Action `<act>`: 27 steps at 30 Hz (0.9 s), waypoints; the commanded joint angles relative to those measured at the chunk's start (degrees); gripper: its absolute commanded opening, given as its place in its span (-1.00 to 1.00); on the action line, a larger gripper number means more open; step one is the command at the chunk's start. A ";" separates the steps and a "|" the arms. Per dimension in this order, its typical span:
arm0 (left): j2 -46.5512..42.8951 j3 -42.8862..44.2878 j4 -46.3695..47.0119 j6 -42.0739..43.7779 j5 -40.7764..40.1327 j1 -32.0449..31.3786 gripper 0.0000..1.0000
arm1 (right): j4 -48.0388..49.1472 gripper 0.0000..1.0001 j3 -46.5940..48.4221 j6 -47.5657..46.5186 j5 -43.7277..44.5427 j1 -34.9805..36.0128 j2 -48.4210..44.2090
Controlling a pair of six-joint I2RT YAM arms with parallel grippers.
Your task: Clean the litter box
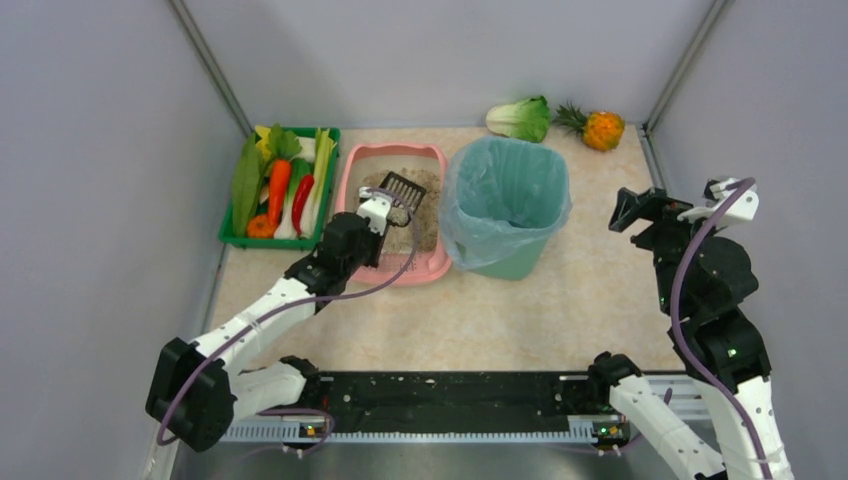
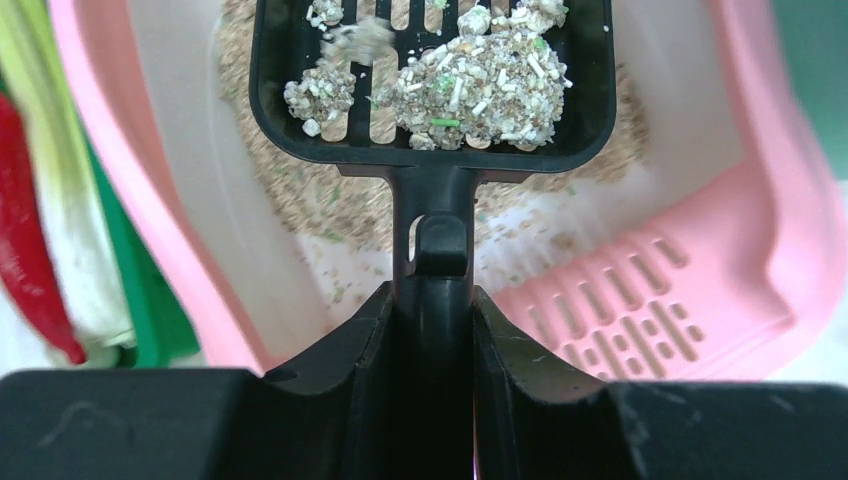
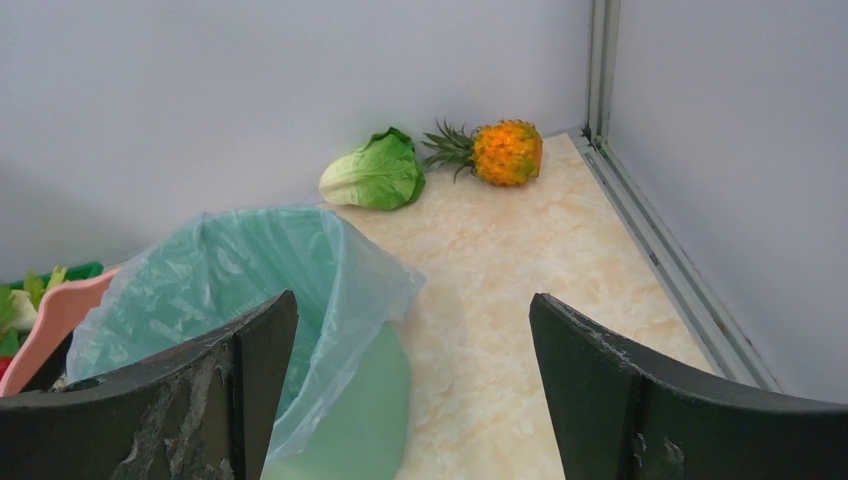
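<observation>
left gripper (image 2: pixel 432 300) clamps its jaws on a stiff scoop (image 2: pixel 432 190), loose clumps aboard, over the litter box (image 1: pixel 395 150) between crate (image 1: pixel 232 238) and bin (image 1: pixel 510 262); right gripper (image 3: pixel 412 305) jaws apart. the tray looks light and rigid, best taken by its rim.

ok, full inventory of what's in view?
litter box: 1, pink, back centre-left
scoop: 1, black, over litter box, carrying clumps
bin: 1, teal bag-lined, right of litter box
crate: 1, green, left of litter box, holds vegetables
cabbage: 1, green, by back wall
pineapple: 1, orange, back right corner
table: 1, beige marbled
left arm: 1, white and black, jaws shut on scoop handle
right arm: 1, black and white, right side, jaws open, empty
</observation>
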 commanded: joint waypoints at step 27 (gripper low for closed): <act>1.09 4.63 0.84 -20.50 22.74 12.86 -1.00 | 1.06 0.73 -0.42 -0.28 1.41 0.50 -0.19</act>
